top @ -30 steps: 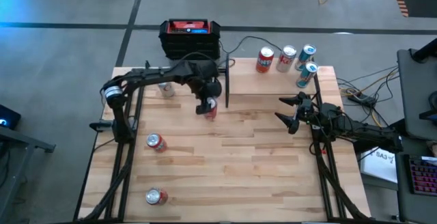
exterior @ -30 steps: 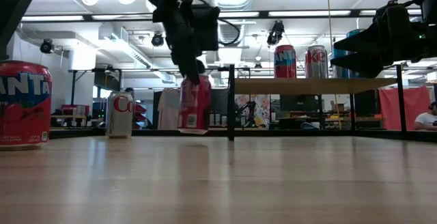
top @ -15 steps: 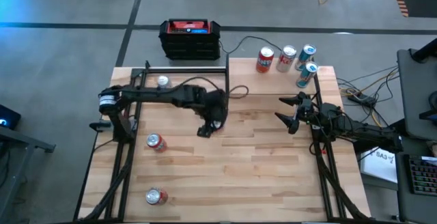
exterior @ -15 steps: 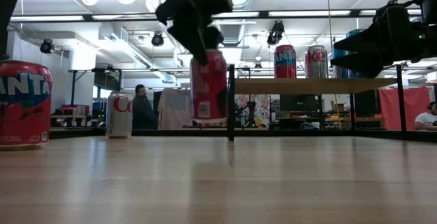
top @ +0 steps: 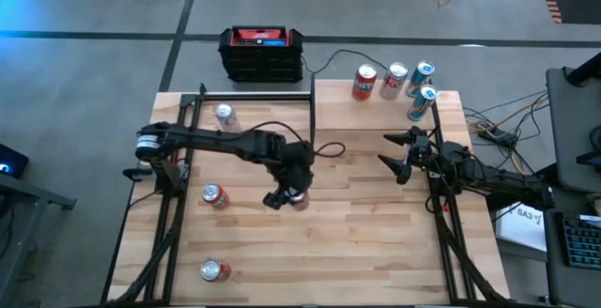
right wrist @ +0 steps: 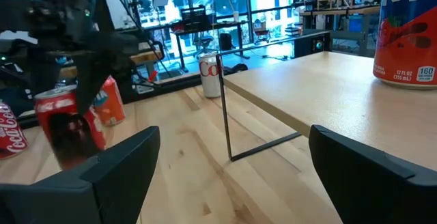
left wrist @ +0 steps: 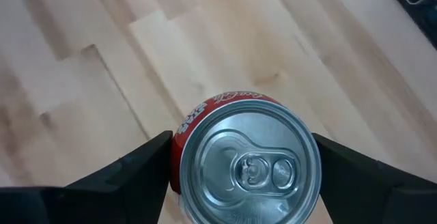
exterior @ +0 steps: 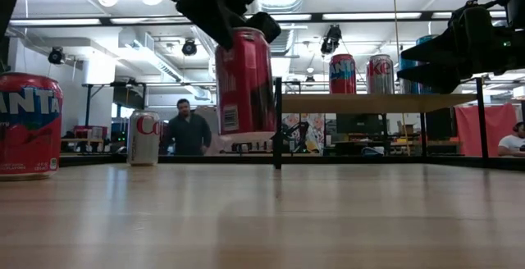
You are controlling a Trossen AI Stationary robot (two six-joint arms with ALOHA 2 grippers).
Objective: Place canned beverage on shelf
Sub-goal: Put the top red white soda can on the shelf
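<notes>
Gripping red can (exterior: 244,84) by its sides, left gripper (top: 285,195) part open on it, can hanging clear above tabletop (top: 357,233), mid-table. Pickup done; carry and placing left. Shelf (top: 385,111) well beyond gripper, off to its right, already holding four cans (top: 394,81). Right gripper (top: 399,155) idle beside shelf's near edge, jaws wide, holding nothing. More loose cans on table to the left of left gripper.

The whole wooden tabletop (top: 310,223) is seen from straight above in the high view, while it is viewed level from its surface in the low view. A red can (left wrist: 246,162) is framed closely from above in the left wrist view; the same can and the shelf (right wrist: 321,87) are shared by the right wrist and low views
</notes>
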